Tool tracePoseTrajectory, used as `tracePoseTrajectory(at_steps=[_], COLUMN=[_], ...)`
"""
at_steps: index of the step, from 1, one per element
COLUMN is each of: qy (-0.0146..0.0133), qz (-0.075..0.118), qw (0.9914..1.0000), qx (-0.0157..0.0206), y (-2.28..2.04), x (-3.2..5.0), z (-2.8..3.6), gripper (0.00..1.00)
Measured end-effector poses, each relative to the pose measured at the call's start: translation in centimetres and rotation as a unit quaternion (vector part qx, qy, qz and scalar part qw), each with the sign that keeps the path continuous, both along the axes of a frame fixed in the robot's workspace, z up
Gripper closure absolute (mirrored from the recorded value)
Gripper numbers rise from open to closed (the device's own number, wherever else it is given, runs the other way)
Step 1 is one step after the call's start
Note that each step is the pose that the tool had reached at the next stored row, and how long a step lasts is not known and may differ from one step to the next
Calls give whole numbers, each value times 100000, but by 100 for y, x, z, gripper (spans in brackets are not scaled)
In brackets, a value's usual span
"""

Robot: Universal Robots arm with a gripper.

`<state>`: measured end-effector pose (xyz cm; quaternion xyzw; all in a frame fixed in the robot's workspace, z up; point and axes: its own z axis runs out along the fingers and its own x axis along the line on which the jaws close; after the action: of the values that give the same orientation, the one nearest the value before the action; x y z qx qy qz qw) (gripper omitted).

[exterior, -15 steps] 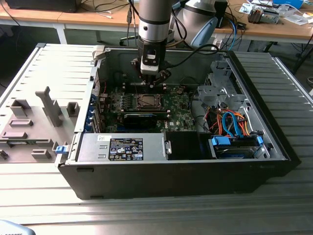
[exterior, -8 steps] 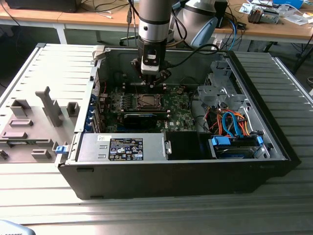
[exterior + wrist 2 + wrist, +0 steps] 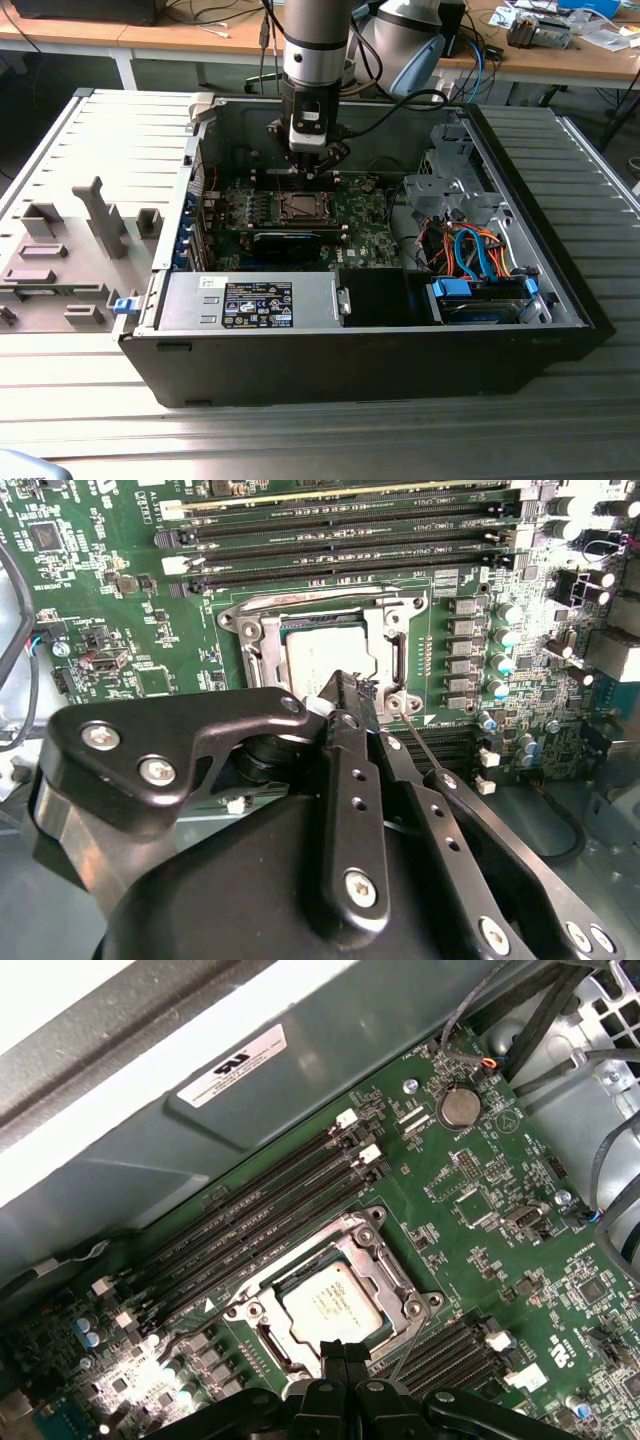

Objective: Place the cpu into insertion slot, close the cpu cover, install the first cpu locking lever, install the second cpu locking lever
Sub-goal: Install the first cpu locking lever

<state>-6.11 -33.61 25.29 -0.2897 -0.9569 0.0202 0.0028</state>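
So here's the setup: one big open computer case [image 3: 330,370] lying on a ribbed metal desk [image 3: 400,440], with a grey board of raised part holders lying off towards the exterior view's left. One arm [image 3: 315,50] comes pretty much straight down into the case, wrist vertical, and its tool [image 3: 310,168] hangs low over the green motherboard [image 3: 480,1220], right at the edge of the insertion slot [image 3: 300,207].

The tool's two fingers [image 3: 333,1365] are pressed together with nothing between them, as far as both wrist views show. In the second wrist view the tips sit right over one corner of the socket.

Counts, going down in size:
- four long black memory slots [image 3: 260,1210] on one side of the socket, if I'm counting right, and more of them on the other side
- one cpu cover [image 3: 385,1265], lying flat on the socket
- one cpu [image 3: 325,1305], seated inside, silvery top showing through the cover's window
- one coin battery [image 3: 459,1108], well apart from the socket
- one thin wire lever [image 3: 422,745], slanting out from the socket corner just beside the fingertips. Can't tell if the tool is actually touching it.
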Motion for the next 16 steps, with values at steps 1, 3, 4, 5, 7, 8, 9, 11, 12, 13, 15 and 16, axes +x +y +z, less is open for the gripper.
tracePoseTrajectory(at_steps=[1,3,4,5,7,8,9,11,12,13,15,16], qy=[0,0,0,1,-3,0,0,1,-1,-1,-1,1], qz=[54,162,248,306,479,517,577,697,859,1039,1328,1456], qw=[100000,100000,100000,100000,99999,99999,99998,99998,99996,99995,99991,99989], qx=[-1,-4,-1,-3,-2,-4,-5,-8,-6,-5,-6,-7], y=[0,0,0,0,0,0,0,0,0,0,0,0], x=[0,0,0,0,0,0,0,0,0,0,0,0], z=[0,0,0,0,0,0,0,0,0,0,0,0], gripper=[89,89,89,89,89,89,89,89,89,89,89,89])
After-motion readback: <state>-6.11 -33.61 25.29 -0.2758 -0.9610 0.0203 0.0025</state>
